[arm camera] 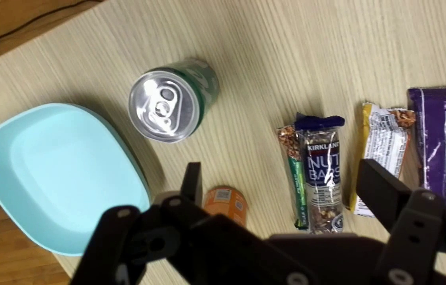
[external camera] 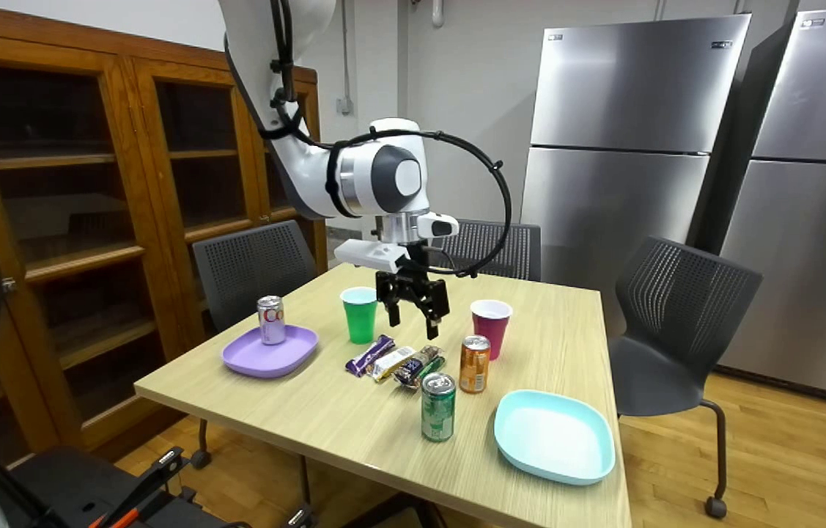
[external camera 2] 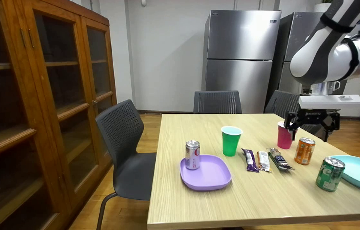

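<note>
On table (arm camera: 262, 59), glossy bar (arm camera: 321, 174), apparently nutty

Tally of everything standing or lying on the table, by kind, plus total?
Soda cans: 3 (silver can, orange can, green can)
Cups: 2 (green cup, magenta cup)
Snack bars: 4 (purple bar, white-and-yellow bar, Kirkland nut bar, green bar)
Plates: 2 (purple plate, light-blue plate)
Total: 11

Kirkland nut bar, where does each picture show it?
In an exterior view: Kirkland nut bar near mid-width, below mid-height.
In an exterior view: Kirkland nut bar right of centre, below mid-height.
Wrist view: Kirkland nut bar right of centre.
Shared landmark: green soda can, left of the bar in the wrist view, lower right of it in both exterior views.
</note>
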You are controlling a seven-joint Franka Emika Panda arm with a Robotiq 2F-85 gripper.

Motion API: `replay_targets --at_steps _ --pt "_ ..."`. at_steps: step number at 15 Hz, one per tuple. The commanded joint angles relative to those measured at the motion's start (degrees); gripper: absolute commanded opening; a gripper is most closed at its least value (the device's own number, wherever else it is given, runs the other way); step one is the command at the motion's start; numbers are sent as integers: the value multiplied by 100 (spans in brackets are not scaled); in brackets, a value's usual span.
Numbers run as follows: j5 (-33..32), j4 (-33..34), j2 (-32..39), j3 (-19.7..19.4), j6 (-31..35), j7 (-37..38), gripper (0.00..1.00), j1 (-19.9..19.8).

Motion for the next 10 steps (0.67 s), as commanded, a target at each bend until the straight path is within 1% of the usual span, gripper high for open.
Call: replay_targets --at_steps 1,6,10 --pt "373 -237 -162 36 90 -396 100 -290" --pt "890 -244 -57 60 83 -715 100 -600" --pt "1091 -183 78 32 41 -844 100 -732"
